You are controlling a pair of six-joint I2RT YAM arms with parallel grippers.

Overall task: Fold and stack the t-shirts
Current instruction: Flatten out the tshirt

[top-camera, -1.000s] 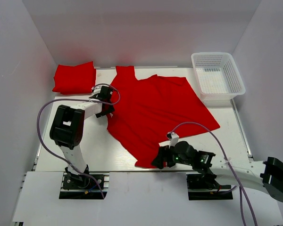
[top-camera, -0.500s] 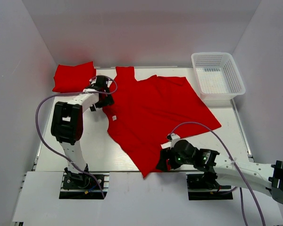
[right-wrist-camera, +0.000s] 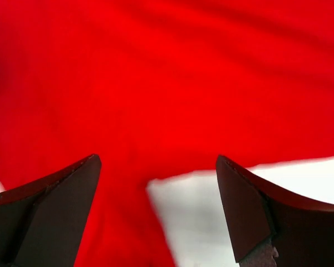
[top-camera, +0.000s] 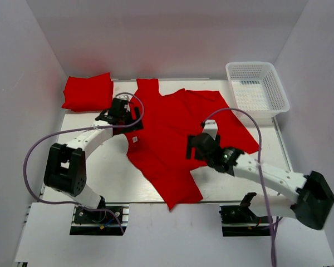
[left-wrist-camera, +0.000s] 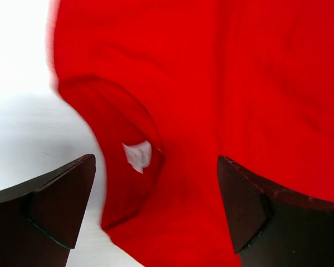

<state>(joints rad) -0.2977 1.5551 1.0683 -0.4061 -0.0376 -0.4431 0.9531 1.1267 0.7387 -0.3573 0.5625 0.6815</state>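
One red t-shirt lies spread and crumpled across the middle of the table, one corner reaching the near edge. A second t-shirt sits folded at the back left. My left gripper hovers open over the spread shirt's left edge. In the left wrist view the gripper has the neckline and its white tag between its fingers, gripping nothing. My right gripper is open above the shirt's lower middle. The right wrist view shows that gripper over a shirt edge and bare table.
A white mesh basket stands at the back right, beside the spread shirt's right side. White walls close in the left, back and right. Bare table shows at the near left and near right of the shirt.
My left gripper has opened wider and risen from the shirt's neck edge, which now lies flat. The right arm has swung from the near edge up over the shirt's middle, still open.
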